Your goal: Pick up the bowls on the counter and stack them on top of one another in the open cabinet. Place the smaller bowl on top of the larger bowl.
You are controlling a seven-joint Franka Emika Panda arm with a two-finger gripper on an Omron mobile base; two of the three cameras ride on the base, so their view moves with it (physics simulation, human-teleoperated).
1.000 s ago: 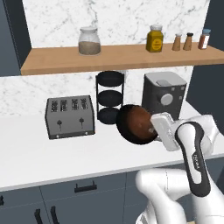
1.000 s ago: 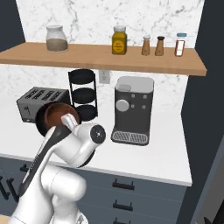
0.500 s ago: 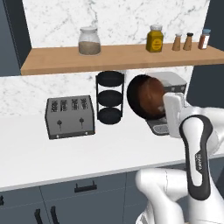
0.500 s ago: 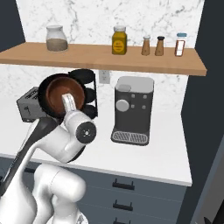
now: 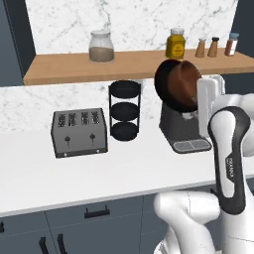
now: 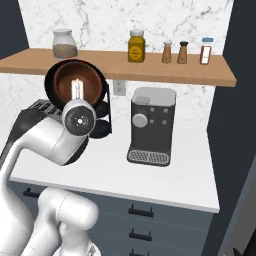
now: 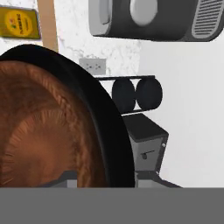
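Evidently the gripper [image 6: 76,91] is clamped on the rim of the nested bowls [image 5: 177,83], tipped on edge just below the open cabinet [image 5: 74,69]: rigid, glossy, probably slippery, so the rim seems the only purchase.

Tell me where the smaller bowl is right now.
The smaller bowl sits nested inside the larger bowl, both tipped on edge and held up in the air by the gripper, in front of the open cabinet edge, to the left of the coffee machine.
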